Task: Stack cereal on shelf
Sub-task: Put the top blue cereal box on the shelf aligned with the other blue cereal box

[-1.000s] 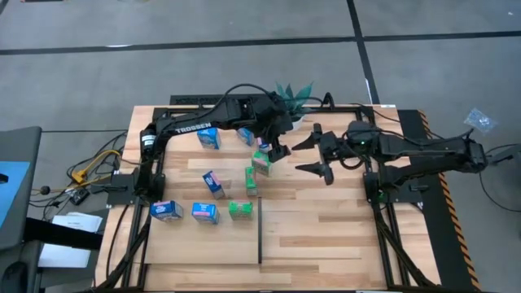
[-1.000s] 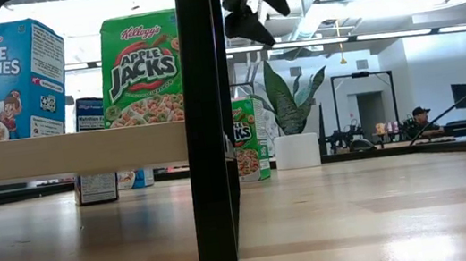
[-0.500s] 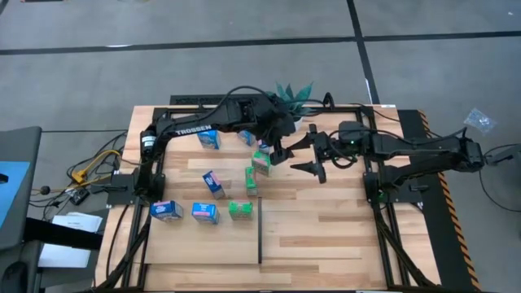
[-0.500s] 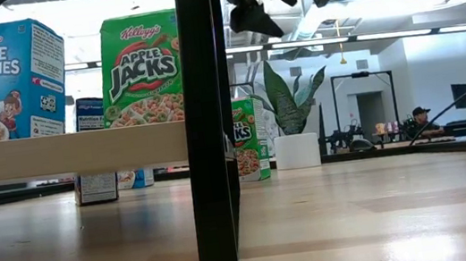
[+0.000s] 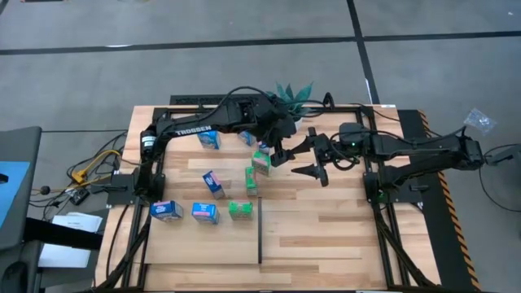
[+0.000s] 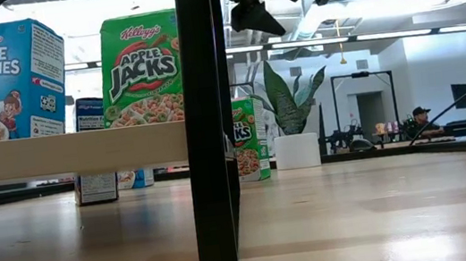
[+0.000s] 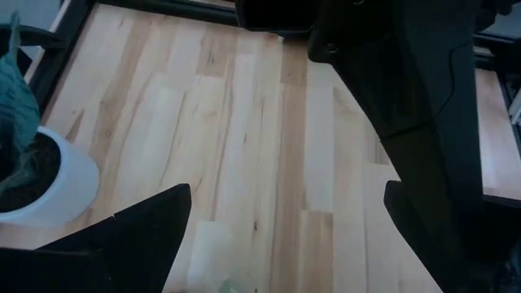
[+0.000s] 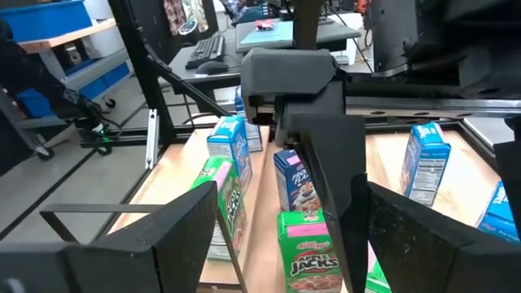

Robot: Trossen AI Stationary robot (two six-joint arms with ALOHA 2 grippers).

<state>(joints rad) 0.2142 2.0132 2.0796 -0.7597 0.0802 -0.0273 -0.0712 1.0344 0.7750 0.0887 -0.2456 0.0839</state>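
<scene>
Small blue and green cereal boxes stand about the wood table. A green one (image 5: 260,162) stands upright at mid-table, and my open left gripper (image 5: 277,152) hangs well above and beside it, nothing between its fingers (image 7: 130,236). My right gripper (image 5: 306,159), open and nearly level, points at the left gripper from the table's right; its wrist view shows the green box (image 8: 309,252) below the left gripper. Near the front, a blue box (image 6: 1,80) and a green box (image 6: 142,68) stand on the shelf plank (image 6: 65,154).
A potted plant (image 5: 293,96) in a white pot (image 7: 41,187) stands at the far edge, close behind the left gripper. A black divider strip (image 5: 260,232) runs toward the near edge. Other boxes (image 5: 209,138) (image 5: 213,183) (image 5: 251,181) stand left of the grippers. Bare wood (image 5: 326,228) lies to the right.
My right gripper has turned a little and its fingertips have sunk slightly. No box has moved.
</scene>
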